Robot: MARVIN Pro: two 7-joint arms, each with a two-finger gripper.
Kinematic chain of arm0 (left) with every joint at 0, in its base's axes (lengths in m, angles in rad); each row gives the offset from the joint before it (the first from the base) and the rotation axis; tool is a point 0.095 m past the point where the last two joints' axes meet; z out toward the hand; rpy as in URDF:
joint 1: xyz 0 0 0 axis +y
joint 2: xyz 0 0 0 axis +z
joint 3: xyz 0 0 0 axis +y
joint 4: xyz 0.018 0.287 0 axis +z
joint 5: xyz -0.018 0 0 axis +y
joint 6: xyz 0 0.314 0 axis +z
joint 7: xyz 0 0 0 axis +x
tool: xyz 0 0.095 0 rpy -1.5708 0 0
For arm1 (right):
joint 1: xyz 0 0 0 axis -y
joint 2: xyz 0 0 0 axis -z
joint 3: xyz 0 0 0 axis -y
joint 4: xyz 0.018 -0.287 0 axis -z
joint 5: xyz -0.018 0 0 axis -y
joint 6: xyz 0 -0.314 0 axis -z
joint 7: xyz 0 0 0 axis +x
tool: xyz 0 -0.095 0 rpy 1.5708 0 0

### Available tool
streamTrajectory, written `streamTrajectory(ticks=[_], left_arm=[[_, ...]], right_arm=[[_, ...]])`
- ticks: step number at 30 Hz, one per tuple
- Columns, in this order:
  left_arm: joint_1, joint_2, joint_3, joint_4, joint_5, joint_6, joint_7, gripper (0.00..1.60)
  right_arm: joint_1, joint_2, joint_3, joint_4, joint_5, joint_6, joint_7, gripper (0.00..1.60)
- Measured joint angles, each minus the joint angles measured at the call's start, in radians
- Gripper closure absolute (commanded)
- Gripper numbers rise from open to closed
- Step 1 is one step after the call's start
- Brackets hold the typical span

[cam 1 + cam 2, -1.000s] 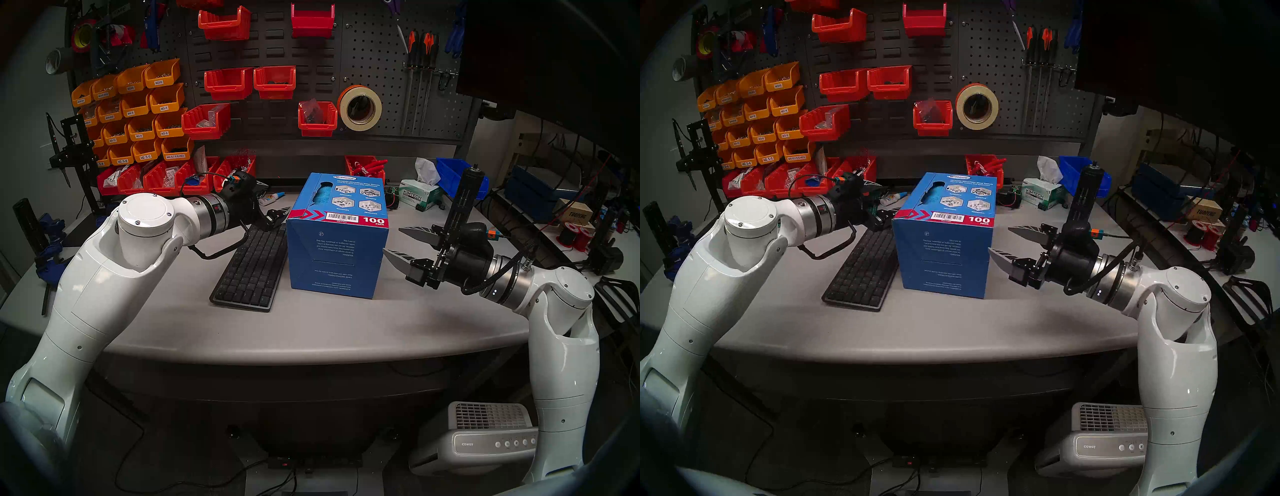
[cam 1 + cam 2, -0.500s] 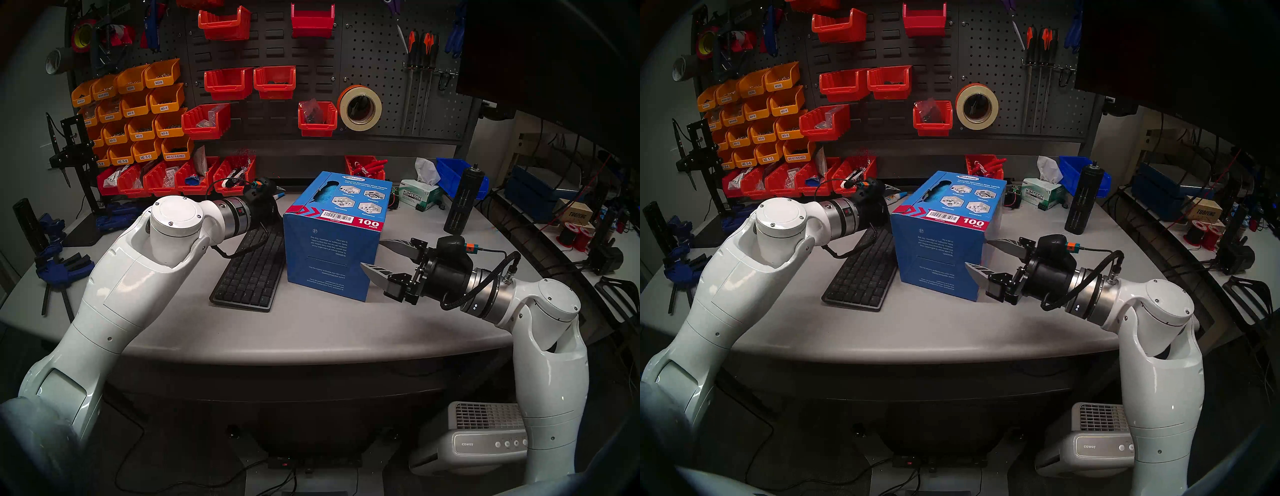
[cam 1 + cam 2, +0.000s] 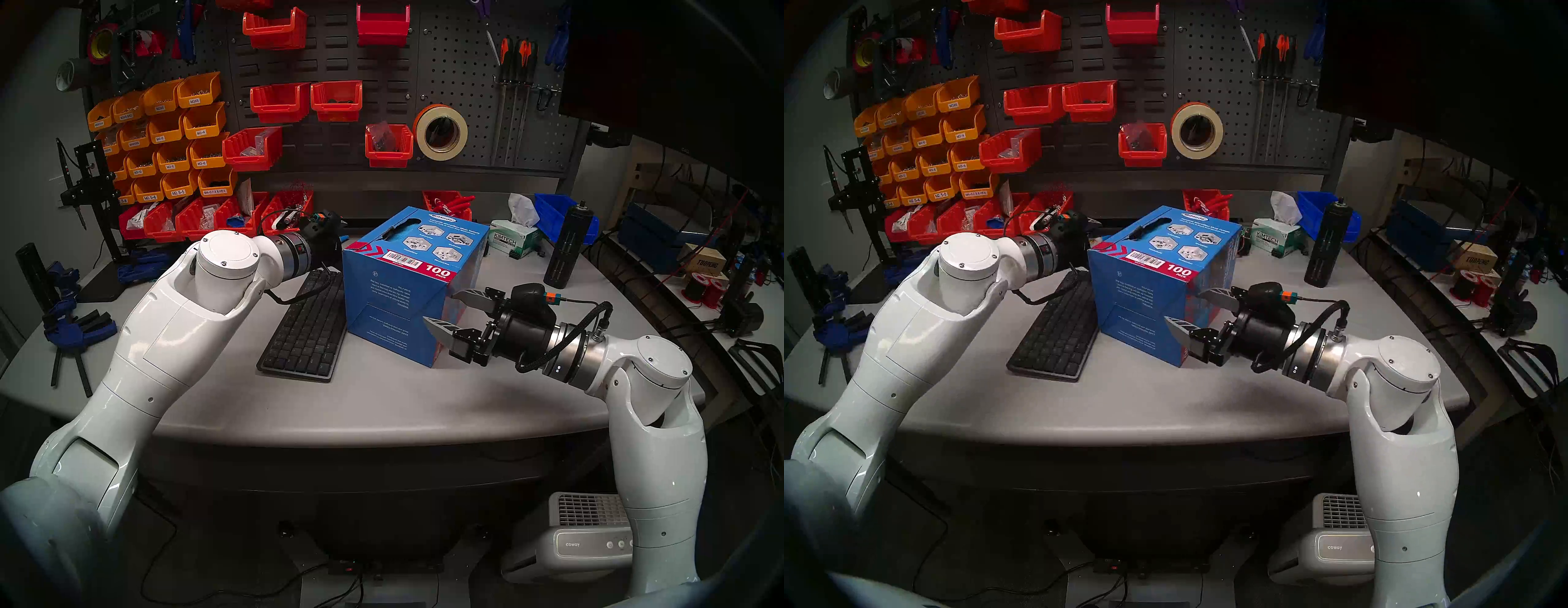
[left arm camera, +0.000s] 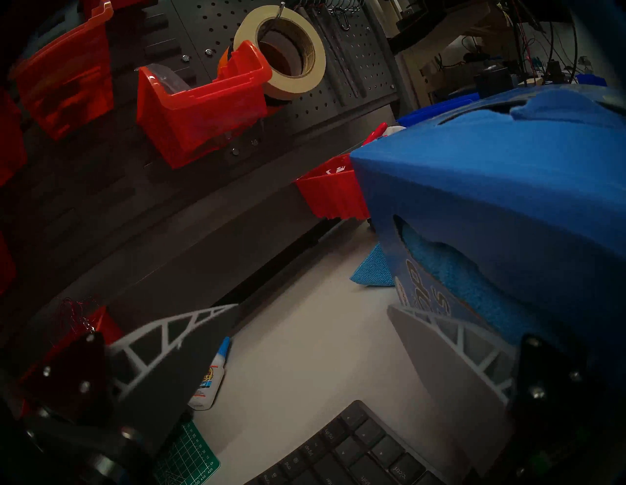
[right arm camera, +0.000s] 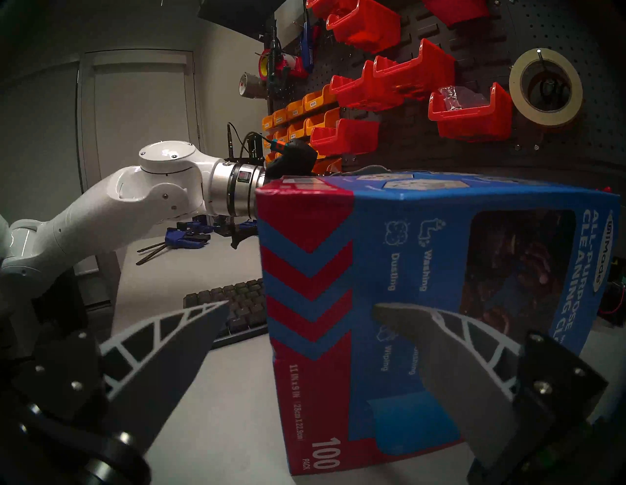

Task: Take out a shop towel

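Overhead, both head views: blue box (image 3: 399, 293) skewed on gray table (image 3: 382, 407), one corner toward robot, beside dark keyboard (image 3: 307, 329). Right gripper (image 3: 443, 310) wide open, straddling box's near-right corner, holding nothing. Left gripper behind box, mostly hidden.

Left wrist view: left gripper (image 4: 311, 321) open, empty; shop towel (image 4: 474, 277) bunched inside box's side cutout, long axis running along slot.

Right wrist view: fingers (image 5: 437, 355) flank box edge.
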Motion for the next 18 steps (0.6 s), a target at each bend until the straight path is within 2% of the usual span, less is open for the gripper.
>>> streamTrajectory(ticks=[8,18], left_arm=[[-0.015,-0.013,0.007,0.022,0.02,-0.007,0.022,0.0],[-0.019,-0.017,0.003,0.021,0.042,-0.058,0.049,0.0]], right_arm=[[0.02,0.0,-0.005,0.002,-0.007,0.01,-0.008,0.0],[0.015,0.025,0.048,-0.025,-0.007,0.018,0.009,0.0]])
